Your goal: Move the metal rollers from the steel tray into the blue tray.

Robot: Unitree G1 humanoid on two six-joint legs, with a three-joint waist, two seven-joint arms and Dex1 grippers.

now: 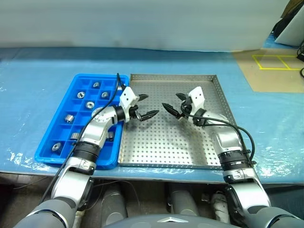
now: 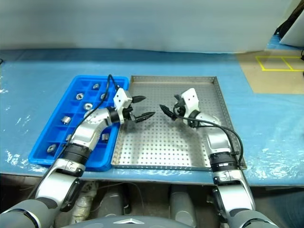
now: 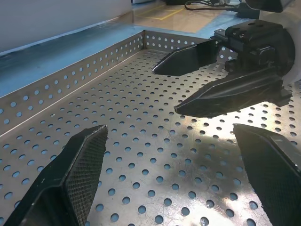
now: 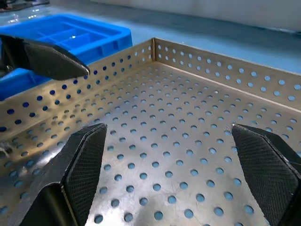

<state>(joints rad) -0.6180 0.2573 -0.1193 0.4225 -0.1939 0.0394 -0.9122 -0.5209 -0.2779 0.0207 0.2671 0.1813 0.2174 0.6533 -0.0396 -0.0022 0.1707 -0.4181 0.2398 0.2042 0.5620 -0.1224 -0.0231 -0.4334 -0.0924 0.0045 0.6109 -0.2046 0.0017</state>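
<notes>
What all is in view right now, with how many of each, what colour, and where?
metal rollers: at least eight visible, silver-grey, in separate compartments of the blue tray.
blue tray: one, bright blue, left of the steel tray, touching it.
steel tray: one, silver, perforated, no rollers visible on it.
table cover: one, light blue, under both trays.
yellow tape: rectangle outline, far right.
left gripper: open, black fingers, over the steel tray.
right gripper: open, black, facing the left one.

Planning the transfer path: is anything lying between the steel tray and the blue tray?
Nothing visible does. The blue tray sits right beside the steel tray. The left end effector and right end effector, both open, hover over the steel tray. The rollers in view lie in blue compartments.
</notes>
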